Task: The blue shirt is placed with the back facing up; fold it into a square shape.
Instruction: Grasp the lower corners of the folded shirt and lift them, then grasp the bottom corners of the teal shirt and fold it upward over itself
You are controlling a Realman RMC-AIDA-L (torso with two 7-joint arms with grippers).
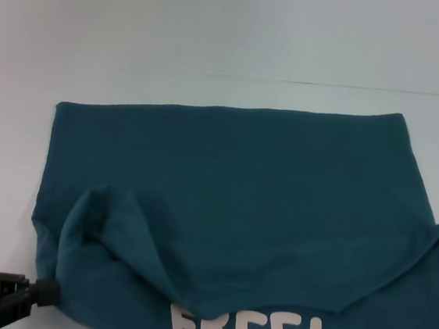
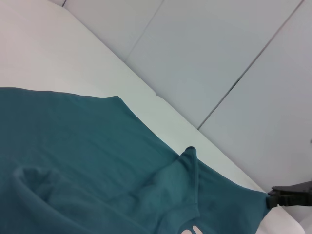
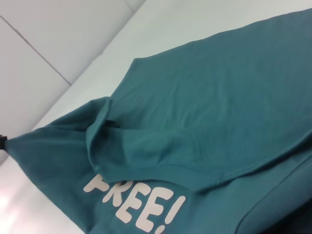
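At the near left corner of the bench point(image 1: 27, 50), the left gripper point(image 1: 43, 290) pinched the shirt's point(image 1: 233, 182) edge; the right gripper was out of view.

white block letters "FREE!" on the blue shirt point(image 1: 233, 182), lower edge seemingly cropped

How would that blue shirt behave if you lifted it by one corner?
Probably floppy: the blue shirt already sags into soft folds near the left gripper. Likely light, since it drapes thin and flat on the table. It won't roll or tip.
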